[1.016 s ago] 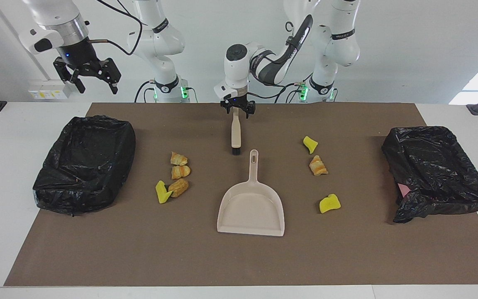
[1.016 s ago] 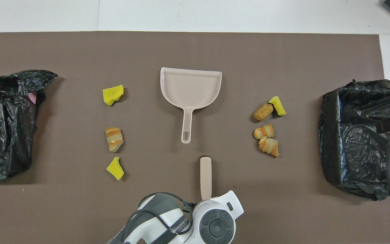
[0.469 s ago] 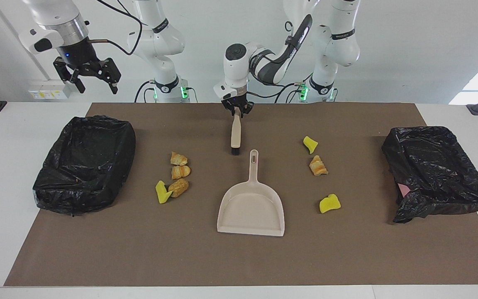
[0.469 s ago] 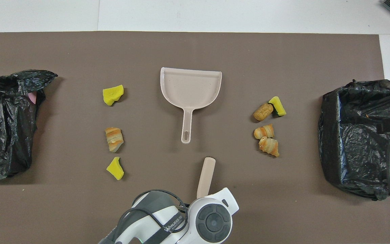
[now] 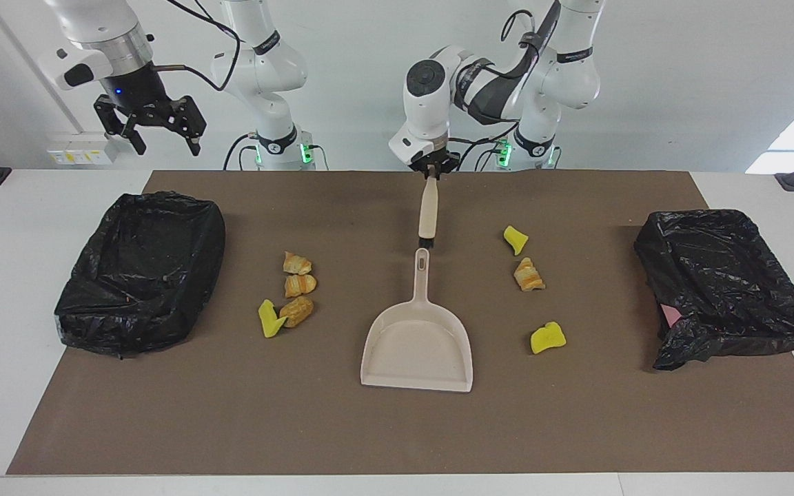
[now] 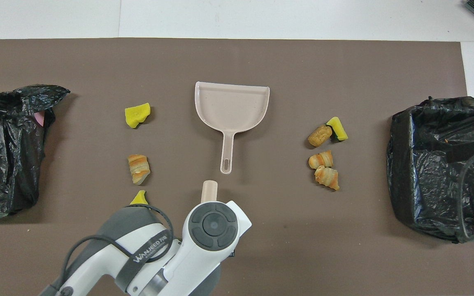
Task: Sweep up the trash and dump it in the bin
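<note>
The trash lies in two groups on the brown mat (image 5: 231,413). Three bread lumps (image 5: 298,284) and a yellow sponge scrap (image 5: 271,319) lie toward the right arm's end. Two sponge scraps (image 5: 547,337) and a bread lump (image 5: 528,274) lie toward the left arm's end. My left gripper (image 5: 430,173) is shut on the handle of the beige brush (image 5: 428,210), which is held roughly level, bristles down, over the tip of the dustpan's handle. The dustpan (image 5: 418,348) lies between the groups. My right gripper (image 5: 156,127) waits open, high over the bin (image 5: 142,272).
Two black-bagged bins stand at the mat's ends, one (image 6: 438,164) at the right arm's end and one (image 6: 2,148) at the left arm's end. From above, the left arm's wrist (image 6: 212,226) covers part of a sponge scrap (image 6: 139,198).
The left gripper closed on the brush handle, lifted the brush off the mat and carried it toward the left arm's end. The brush is now held roughly level. The right gripper barely shifted.
</note>
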